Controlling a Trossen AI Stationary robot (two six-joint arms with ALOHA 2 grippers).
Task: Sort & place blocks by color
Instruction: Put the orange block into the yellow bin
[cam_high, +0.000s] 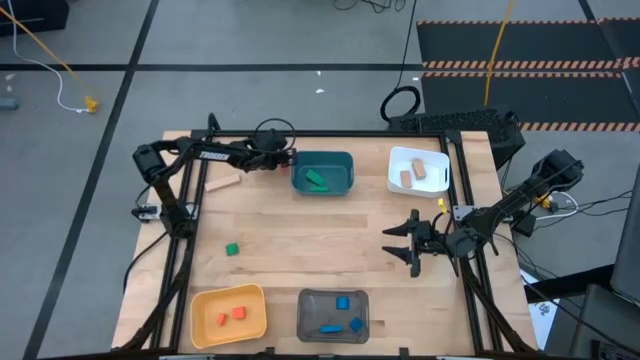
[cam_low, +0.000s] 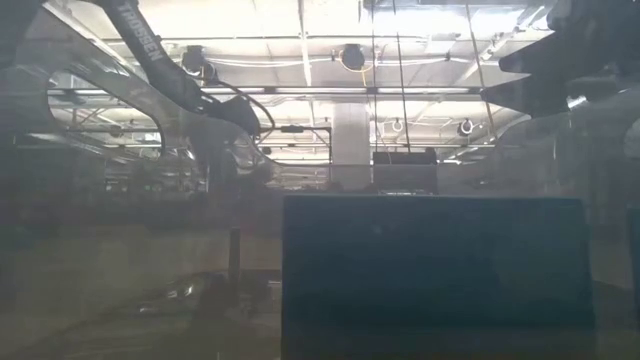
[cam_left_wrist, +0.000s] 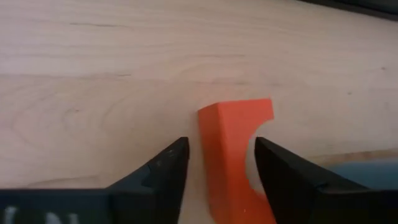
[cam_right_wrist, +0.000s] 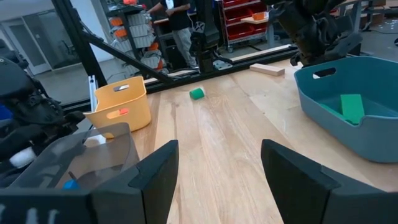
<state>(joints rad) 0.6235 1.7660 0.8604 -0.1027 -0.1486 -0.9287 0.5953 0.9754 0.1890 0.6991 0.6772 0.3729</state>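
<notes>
My left gripper (cam_high: 287, 157) is at the table's far side, beside the teal bin's (cam_high: 322, 173) left far corner, closing on a red-orange block (cam_left_wrist: 233, 155) with a curved notch. A green block (cam_high: 317, 179) lies in the teal bin. Another green block (cam_high: 232, 249) (cam_right_wrist: 197, 93) rests on the bare table. A long tan block (cam_high: 222, 184) (cam_right_wrist: 267, 70) lies near the left arm. My right gripper (cam_high: 405, 243) (cam_right_wrist: 217, 180) waits open over the table's right half, holding nothing. My left gripper has the red-orange block between its two open fingers (cam_left_wrist: 165, 171), which lie along the block's long sides. The notched side (cam_left_wrist: 252, 158) faces one finger. The block's free end (cam_left_wrist: 236, 109) sticks out past the fingertips. It is not yet lifted clear of the table.
A white bin (cam_high: 418, 170) at the far right holds tan blocks. The yellow bin (cam_high: 229, 313) at the near left holds red-orange blocks. The grey bin (cam_high: 333, 313) at the near middle holds blue blocks and fills most of the low view. Bare wood lies between the bins.
</notes>
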